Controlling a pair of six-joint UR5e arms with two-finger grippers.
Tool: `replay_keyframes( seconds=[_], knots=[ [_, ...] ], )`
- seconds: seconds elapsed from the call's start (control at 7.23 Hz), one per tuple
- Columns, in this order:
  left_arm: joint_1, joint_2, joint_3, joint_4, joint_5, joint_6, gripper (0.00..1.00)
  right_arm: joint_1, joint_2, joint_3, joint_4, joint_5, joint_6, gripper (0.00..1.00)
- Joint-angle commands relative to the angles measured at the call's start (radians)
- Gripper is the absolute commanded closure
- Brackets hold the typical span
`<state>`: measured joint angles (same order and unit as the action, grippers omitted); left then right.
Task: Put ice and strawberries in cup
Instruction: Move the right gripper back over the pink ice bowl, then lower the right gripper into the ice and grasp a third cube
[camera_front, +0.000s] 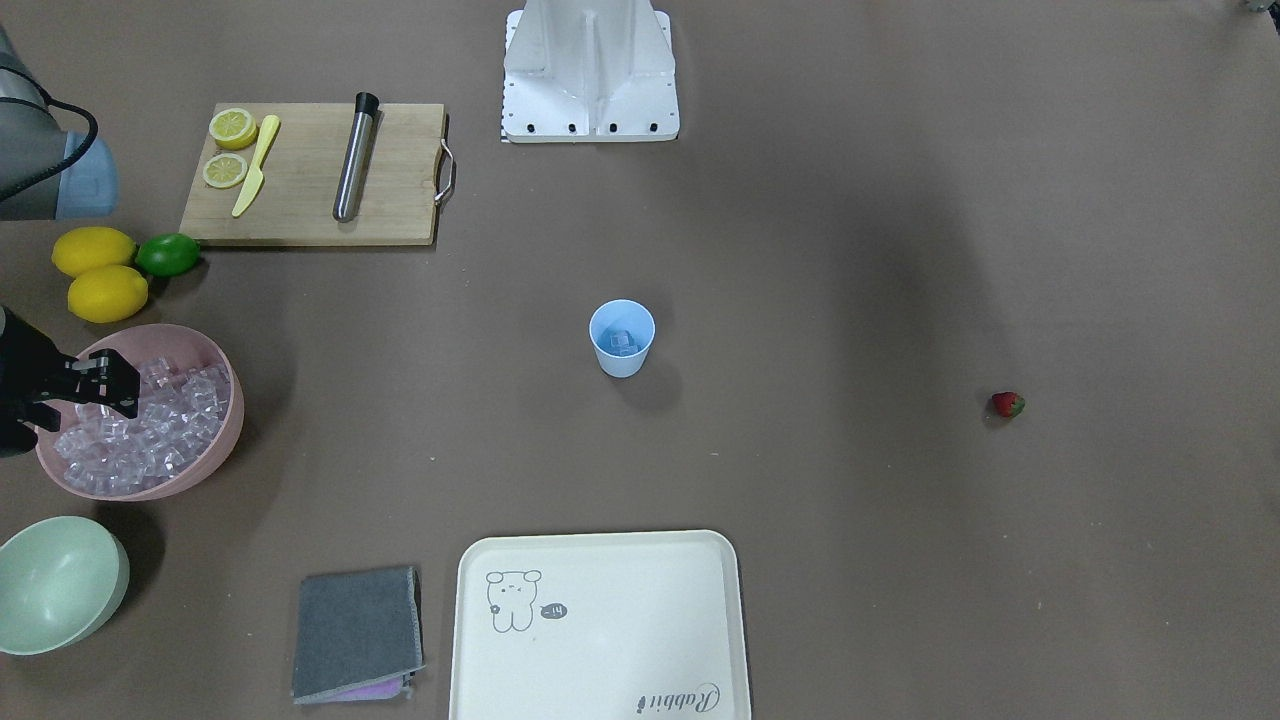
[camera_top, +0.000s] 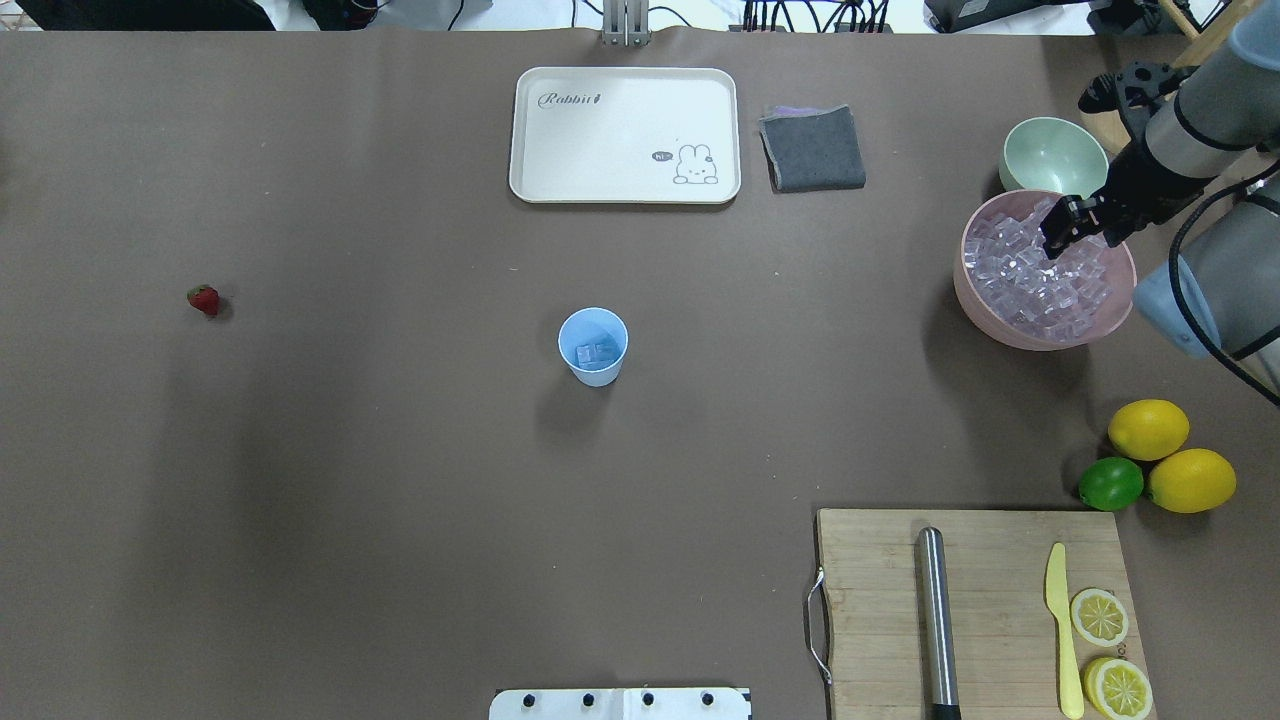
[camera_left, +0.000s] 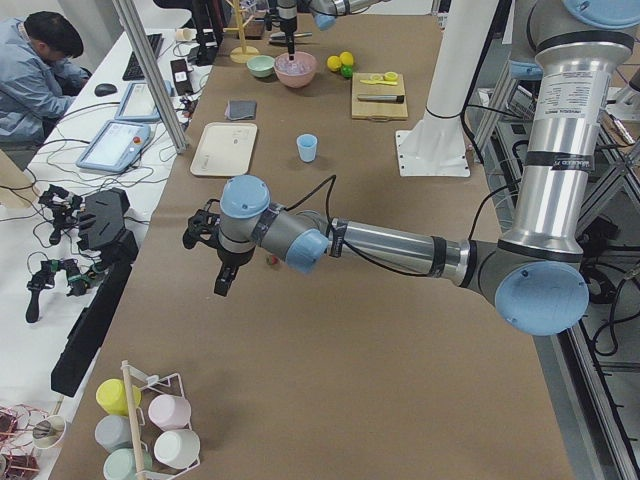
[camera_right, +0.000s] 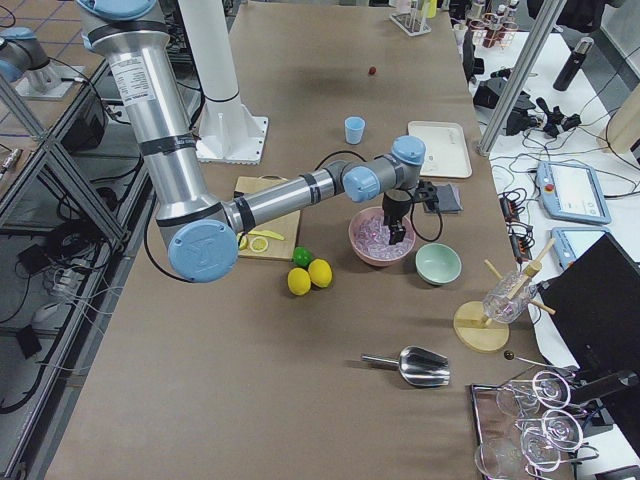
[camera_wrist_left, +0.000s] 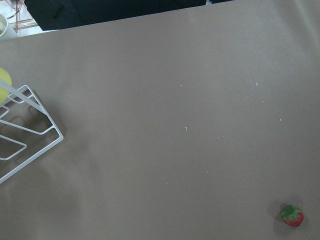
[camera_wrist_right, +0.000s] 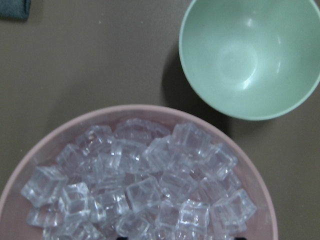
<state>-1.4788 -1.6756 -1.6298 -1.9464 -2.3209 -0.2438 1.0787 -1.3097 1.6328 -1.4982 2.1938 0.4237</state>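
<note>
The right gripper (camera_top: 1058, 238) hangs low over the pink bowl (camera_top: 1045, 340), its tips close to the heap of ice (camera_top: 1035, 290); how far apart its jaws stand I cannot tell. The left gripper (camera_left: 223, 287) hovers above the table (camera_top: 400, 500) near the strawberry (camera_top: 203, 299) (only the side view shows it, so its opening cannot be judged). The cup (camera_top: 597, 374) stands upright mid-table, well apart from both, with a couple of ice cubes at its bottom. A green bowl (camera_wrist_right: 250, 55) sits just beside the pink one
</note>
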Motion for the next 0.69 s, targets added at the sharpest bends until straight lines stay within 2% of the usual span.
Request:
replay_keyframes(
  seconds=[0.0,0.14,0.55],
  knots=[
    [0.000,-0.001,-0.002,-0.006,0.000,0.000,0.02,-0.055,-0.058,0.062,0.001,0.003,0.000,0.18],
    [0.000,-0.001,-0.004,-0.006,0.000,0.000,0.02,-0.075,-0.063,0.099,-0.002,0.006,0.012,0.17],
    [0.000,-0.001,-0.002,-0.006,0.000,0.000,0.02,-0.098,-0.082,0.093,0.001,-0.005,0.001,0.18]
  ],
)
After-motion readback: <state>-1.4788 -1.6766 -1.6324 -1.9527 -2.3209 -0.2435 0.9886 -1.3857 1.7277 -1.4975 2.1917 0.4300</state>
